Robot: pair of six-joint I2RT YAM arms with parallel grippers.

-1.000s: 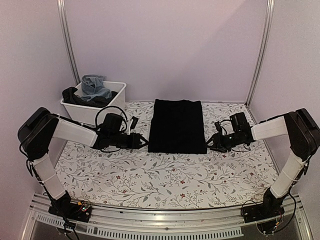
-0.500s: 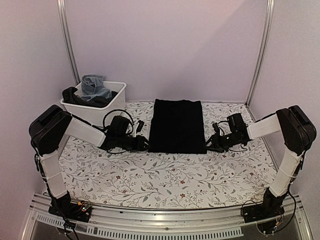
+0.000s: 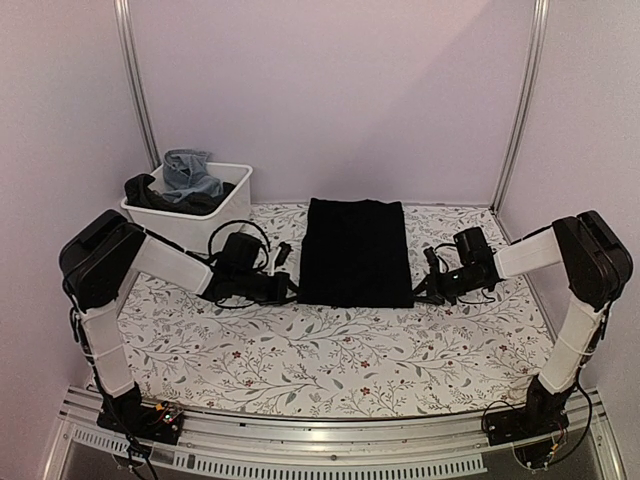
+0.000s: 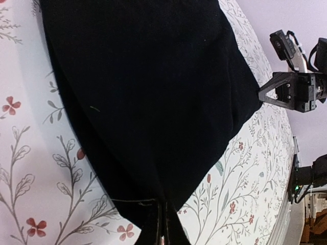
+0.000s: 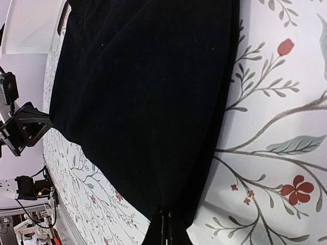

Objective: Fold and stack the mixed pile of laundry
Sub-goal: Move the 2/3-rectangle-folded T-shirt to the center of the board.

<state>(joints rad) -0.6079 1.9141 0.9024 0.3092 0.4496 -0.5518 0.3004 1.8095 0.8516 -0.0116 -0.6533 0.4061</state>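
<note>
- The worktop (image 3: 330, 350) has a white cover printed with grey leafy stems and small red flowers, and it fills the space between pale walls.
- A black cloth (image 3: 355, 250) lies flat in the middle of the worktop as a neat rectangle. Its long sides run from front to back, and its far edge is close to the rear wall.
- The left arm (image 3: 160, 262) reaches low across the worktop from the left side. The right arm (image 3: 530, 255) does the same from the right, and both point inward at the cloth's near edge.
- A white bin (image 3: 165, 222) sits at the far left corner of the worktop, well apart from the black cloth.
- Light blue jeans (image 3: 190, 172) are bunched on top inside the bin and stick up above its rim.
- Dark clothes (image 3: 148, 192) lie beside and under the jeans in the bin, and some hang over the left rim.
- The left tool (image 3: 292, 288) is at the cloth's near left corner. In its wrist view the fingers (image 4: 153, 235) are pressed together and pinch that corner.
- The right tool (image 3: 418, 292) is at the cloth's near right corner. Its fingers (image 5: 156, 236) are likewise pressed together on the cloth's edge.
</note>
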